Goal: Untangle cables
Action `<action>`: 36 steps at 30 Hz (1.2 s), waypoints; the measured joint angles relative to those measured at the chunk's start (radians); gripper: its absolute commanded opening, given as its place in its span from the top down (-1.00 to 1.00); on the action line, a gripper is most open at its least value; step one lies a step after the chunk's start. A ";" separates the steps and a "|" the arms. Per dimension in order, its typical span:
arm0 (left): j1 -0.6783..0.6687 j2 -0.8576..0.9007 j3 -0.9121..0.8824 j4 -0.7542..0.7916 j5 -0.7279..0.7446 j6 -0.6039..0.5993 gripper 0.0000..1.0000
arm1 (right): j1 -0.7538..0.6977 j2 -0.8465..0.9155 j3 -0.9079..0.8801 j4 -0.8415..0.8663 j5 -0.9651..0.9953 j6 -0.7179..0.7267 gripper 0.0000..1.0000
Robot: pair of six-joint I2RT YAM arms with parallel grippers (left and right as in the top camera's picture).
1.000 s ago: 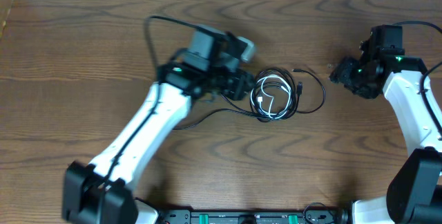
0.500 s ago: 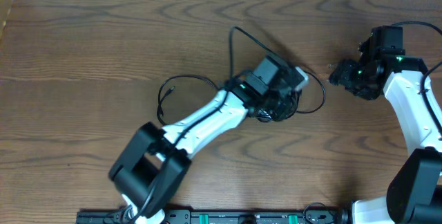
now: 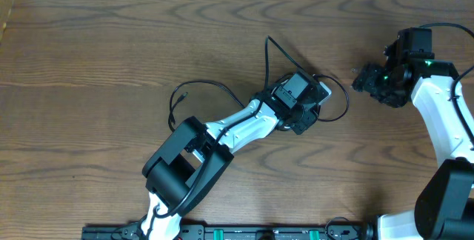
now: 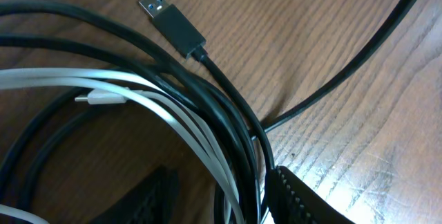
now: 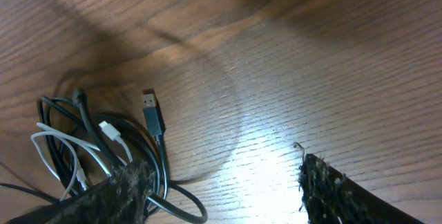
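The cables [image 3: 335,101] lie coiled in a bundle right of the table's middle, two black and one white. One black tail [image 3: 194,87] runs out to the left. My left gripper [image 3: 302,110] is right over the bundle. In the left wrist view its jaws [image 4: 221,203] are open, with black and white strands [image 4: 207,124] between them. A black USB plug [image 4: 170,21] and a white plug [image 4: 101,99] lie just ahead. My right gripper [image 3: 368,79] is open and empty, to the right of the bundle. Its wrist view shows the open jaws [image 5: 224,193] over bare wood, with the bundle [image 5: 83,144] at the left.
The brown wooden table [image 3: 89,55] fills the view, with its far edge along the top. A thick black cord [image 3: 275,51] fixed to the left arm loops above the bundle. The left arm's white links [image 3: 222,132] stretch from the front left.
My left arm has swung right and down, bringing its gripper from the bundle's left side to on top of it. The black tail now lies out to the left. The right arm has not moved.
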 measured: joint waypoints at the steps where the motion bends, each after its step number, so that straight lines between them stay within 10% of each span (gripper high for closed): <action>1: 0.000 0.000 0.000 0.003 -0.001 0.000 0.10 | 0.000 0.000 0.000 0.000 0.000 0.000 -0.36; 36: -0.024 0.008 0.000 0.016 -0.012 -0.006 0.52 | 0.000 0.000 0.000 0.000 0.000 0.000 -0.40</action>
